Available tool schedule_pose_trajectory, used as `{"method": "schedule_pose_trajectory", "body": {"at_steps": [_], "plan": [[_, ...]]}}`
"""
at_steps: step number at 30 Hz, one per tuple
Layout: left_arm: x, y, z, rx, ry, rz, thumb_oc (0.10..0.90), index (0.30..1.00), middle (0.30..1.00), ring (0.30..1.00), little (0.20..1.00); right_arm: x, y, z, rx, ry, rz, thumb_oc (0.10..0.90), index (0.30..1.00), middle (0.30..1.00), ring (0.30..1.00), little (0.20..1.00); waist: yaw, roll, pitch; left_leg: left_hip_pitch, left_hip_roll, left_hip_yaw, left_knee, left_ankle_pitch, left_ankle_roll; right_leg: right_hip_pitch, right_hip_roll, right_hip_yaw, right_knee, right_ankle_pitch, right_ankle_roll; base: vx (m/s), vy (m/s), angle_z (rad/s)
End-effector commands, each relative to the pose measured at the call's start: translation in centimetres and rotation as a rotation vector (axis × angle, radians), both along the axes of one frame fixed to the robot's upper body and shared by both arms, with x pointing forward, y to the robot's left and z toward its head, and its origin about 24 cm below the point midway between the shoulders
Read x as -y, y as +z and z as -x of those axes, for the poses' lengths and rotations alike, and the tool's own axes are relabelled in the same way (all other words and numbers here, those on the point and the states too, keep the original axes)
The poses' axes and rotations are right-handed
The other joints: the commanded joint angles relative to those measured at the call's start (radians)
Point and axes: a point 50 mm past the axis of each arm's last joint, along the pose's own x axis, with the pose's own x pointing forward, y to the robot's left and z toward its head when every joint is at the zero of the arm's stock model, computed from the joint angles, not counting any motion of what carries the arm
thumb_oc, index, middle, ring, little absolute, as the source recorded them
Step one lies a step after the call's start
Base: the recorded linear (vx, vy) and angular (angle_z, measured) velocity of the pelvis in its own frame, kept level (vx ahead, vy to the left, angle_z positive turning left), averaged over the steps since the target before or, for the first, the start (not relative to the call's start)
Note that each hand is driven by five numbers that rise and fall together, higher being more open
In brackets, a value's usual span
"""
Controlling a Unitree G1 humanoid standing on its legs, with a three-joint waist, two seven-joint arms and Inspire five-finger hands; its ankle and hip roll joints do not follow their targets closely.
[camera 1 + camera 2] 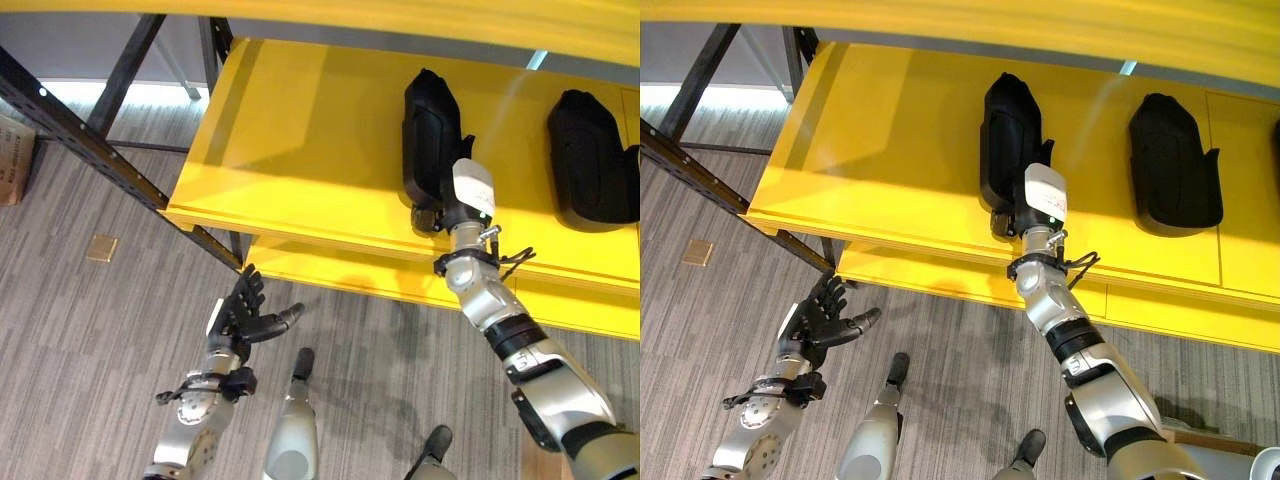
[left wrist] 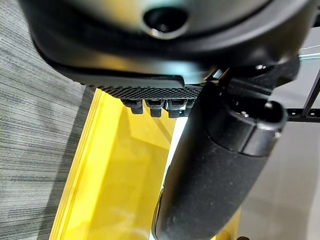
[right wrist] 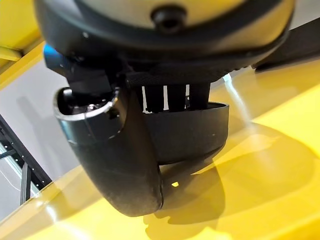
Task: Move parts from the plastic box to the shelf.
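- The right hand [image 1: 448, 190] reaches up onto the yellow shelf [image 1: 300, 150] and grips a black part [image 1: 430, 130] at the end nearest the shelf's front edge.
- In the right wrist view the fingers [image 3: 165, 97] lie over the top of the black part [image 3: 185, 135] and the thumb [image 3: 115, 155] curls against its side, so the hand is clamped on it.
- The part is held just above the shelf board, lengthwise from front to back, near the middle of the board.
- A second black part [image 1: 590, 160] lies flat on the same board towards its right end, well apart from the first and touched by nothing.
- The left hand [image 1: 245, 315] hangs low over the grey floor [image 1: 90, 340], in front of the shelf's left front corner, with its fingers spread and relaxed and nothing in them.
- A lower yellow board [image 1: 330, 270] shows beneath the front edge of the upper one.
- Black metal posts [image 1: 90, 140] carry the shelf at its left side.
- A small tan square [image 1: 101, 247] lies on the floor left of the shelf.
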Motion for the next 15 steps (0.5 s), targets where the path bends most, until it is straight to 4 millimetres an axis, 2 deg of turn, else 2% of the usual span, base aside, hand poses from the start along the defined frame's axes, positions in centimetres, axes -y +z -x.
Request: {"method": "schedule_pose_trajectory", "body": {"at_steps": [1,12,15], "plan": [[0.2,4.0,-0.7,0.221,-0.004,0.033,0.900,1.000,1.000,1.000,1.000,-2.0,7.4,-1.1,0.229,0.080,0.001,0.900,1.000,1.000,1.000,1.000,0.002,-0.024,-0.018,0.093,-0.022,0.099,-0.038,-0.062,0.096,-0.049,-0.012,0.051,0.070,0.099,-0.039,0.00,0.000,0.00],[0.1,4.1,-0.7,0.226,0.015,0.028,0.900,1.000,1.000,1.000,1.000,-2.7,8.1,0.0,0.294,0.138,-0.032,0.900,1.000,1.000,1.000,1.000,-0.010,-0.028,-0.013,0.096,-0.019,0.106,-0.031,-0.067,0.097,-0.051,-0.009,0.059,0.074,0.094,-0.041,0.00,0.000,0.00],[-0.2,4.0,-0.6,0.219,0.036,0.018,0.900,1.000,1.000,1.000,1.000,-3.2,9.4,1.3,0.382,0.198,-0.081,0.900,1.000,1.000,1.000,1.000,-0.020,-0.034,-0.014,0.102,-0.017,0.111,-0.031,-0.069,0.098,-0.054,-0.009,0.066,0.077,0.093,-0.040,0.00,0.000,0.00]]}}
